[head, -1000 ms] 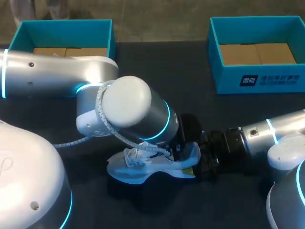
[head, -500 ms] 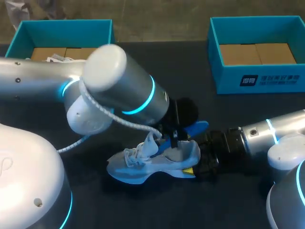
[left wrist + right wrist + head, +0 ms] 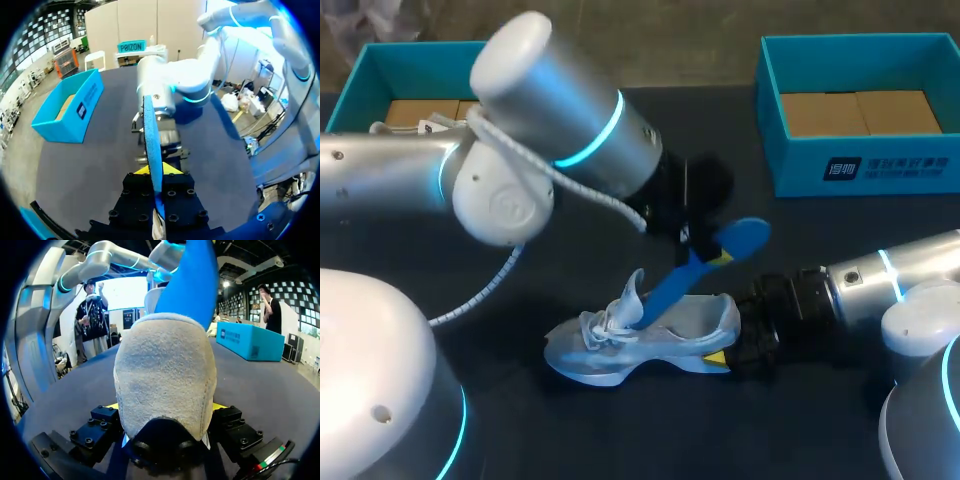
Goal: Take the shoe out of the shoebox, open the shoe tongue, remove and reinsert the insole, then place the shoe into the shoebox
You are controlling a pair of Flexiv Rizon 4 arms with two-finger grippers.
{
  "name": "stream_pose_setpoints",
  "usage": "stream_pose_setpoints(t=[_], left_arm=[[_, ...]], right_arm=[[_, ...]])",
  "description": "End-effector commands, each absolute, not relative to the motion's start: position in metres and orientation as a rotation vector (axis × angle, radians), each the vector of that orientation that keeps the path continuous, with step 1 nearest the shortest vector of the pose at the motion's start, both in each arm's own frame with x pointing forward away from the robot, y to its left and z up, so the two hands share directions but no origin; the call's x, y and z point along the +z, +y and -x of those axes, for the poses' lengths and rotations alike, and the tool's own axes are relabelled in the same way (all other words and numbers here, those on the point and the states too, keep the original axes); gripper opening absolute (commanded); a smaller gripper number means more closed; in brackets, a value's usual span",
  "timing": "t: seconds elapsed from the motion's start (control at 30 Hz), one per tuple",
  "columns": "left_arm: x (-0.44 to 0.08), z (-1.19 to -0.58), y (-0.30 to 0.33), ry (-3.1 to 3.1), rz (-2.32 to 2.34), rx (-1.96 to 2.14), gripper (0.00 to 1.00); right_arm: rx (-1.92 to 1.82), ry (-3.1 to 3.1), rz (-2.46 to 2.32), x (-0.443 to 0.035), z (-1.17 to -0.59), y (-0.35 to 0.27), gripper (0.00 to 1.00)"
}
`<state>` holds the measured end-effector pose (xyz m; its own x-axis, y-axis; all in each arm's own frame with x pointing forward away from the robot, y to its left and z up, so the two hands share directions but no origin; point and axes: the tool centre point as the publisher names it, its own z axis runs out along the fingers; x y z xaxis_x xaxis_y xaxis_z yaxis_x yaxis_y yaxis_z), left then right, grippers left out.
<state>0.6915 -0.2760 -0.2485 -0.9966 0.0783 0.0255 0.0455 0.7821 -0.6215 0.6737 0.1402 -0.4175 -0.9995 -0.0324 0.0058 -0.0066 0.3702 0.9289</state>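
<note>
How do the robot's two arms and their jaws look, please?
Left arm and right arm are smooth silver tubes with rounded joints and glowing cyan rings. A grey coiled cable runs along the left one. The jaws are black, with yellow tips.

Table (image 3: 570, 430): dark, matte, uniform surface spanning the full head view. It also shows in the left wrist view (image 3: 95, 165) and the right wrist view (image 3: 260, 385), with the same dark finish.

Cardboard liner (image 3: 860, 112): brown, lying flat on the floor of the right teal box (image 3: 795, 165), in two panels side by side with a seam between them.

Second cardboard liner (image 3: 420, 108): brown, on the floor of the left teal box (image 3: 420, 65), partly hidden.

White item (image 3: 435, 124): resting on that second liner, near the box's front edge. Small and partly covered; nature cannot be determined.
</note>
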Motion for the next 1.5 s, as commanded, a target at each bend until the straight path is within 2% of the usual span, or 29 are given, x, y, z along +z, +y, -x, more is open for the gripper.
stream_pose_setpoints(t=[0.03, 0.6, 1.23, 1.5], left_arm=[[-0.228, -0.691, -0.276, -2.838, 0.159, 1.011, 0.0], [-0.143, -0.669, -0.279, -2.56, 0.309, 1.203, 0.0], [-0.143, -0.669, -0.279, -2.56, 0.309, 1.203, 0.0], [-0.106, -0.657, -0.284, -2.446, 0.308, 1.388, 0.0]], right_arm=[[-1.746, -2.584, -0.036, -0.419, -0.673, 0.141, 0.0], [-1.746, -2.584, -0.036, -0.419, -0.673, 0.141, 0.0], [-1.746, -2.584, -0.036, -0.419, -0.673, 0.141, 0.0], [-1.746, -2.584, -0.036, -0.419, -0.673, 0.141, 0.0]])
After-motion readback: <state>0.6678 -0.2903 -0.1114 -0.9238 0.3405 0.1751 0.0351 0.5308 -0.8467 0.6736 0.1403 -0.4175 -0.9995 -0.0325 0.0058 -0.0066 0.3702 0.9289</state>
